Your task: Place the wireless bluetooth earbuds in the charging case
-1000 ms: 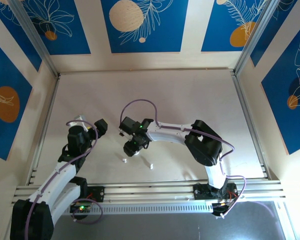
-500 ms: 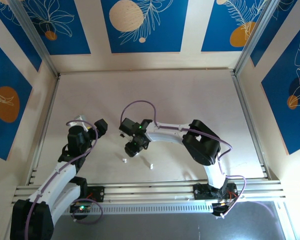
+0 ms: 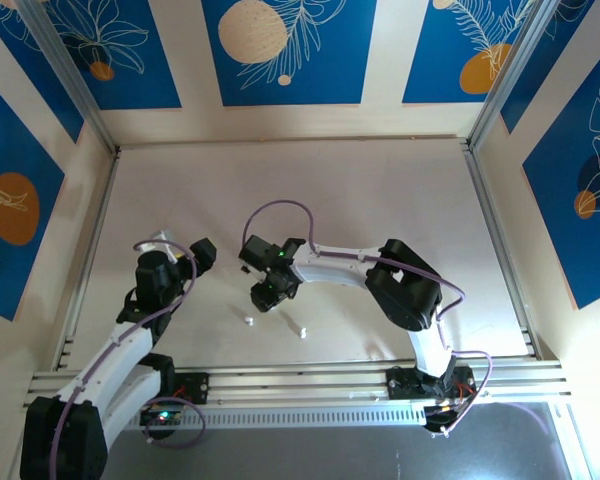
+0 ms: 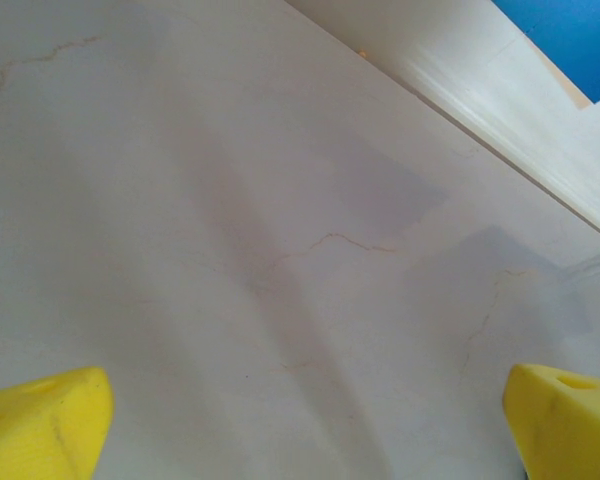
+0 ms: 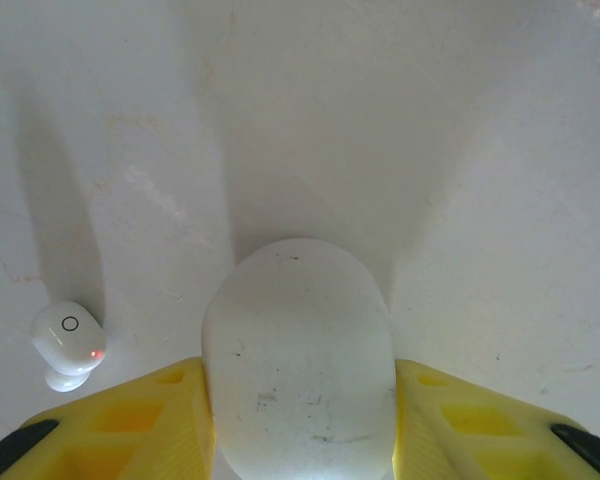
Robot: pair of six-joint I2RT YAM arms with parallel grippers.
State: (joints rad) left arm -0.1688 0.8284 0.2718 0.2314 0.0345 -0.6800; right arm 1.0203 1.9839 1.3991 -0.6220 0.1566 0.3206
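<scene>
My right gripper (image 5: 298, 425) is shut on the white oval charging case (image 5: 298, 340), which is closed, its yellow fingers (image 5: 130, 420) pressed against both long sides. The case rests on the table. One white earbud (image 5: 68, 342) with a red light lies on the table just left of the case, apart from it. From above, the right gripper (image 3: 265, 298) hangs over the table's near middle, with a tiny white earbud (image 3: 249, 321) just in front of it and another small white piece (image 3: 300, 329) to its right. My left gripper (image 4: 310, 425) stands wide open over bare table.
The left gripper (image 3: 202, 252) hovers left of the right one, with a gap between the two. The pale marble-look table (image 3: 380, 200) is walled by pale walls with blue printed panels at the sides and back.
The right gripper's fingers have closed in against the sides of the case. Both arms have stayed almost where they were.
</scene>
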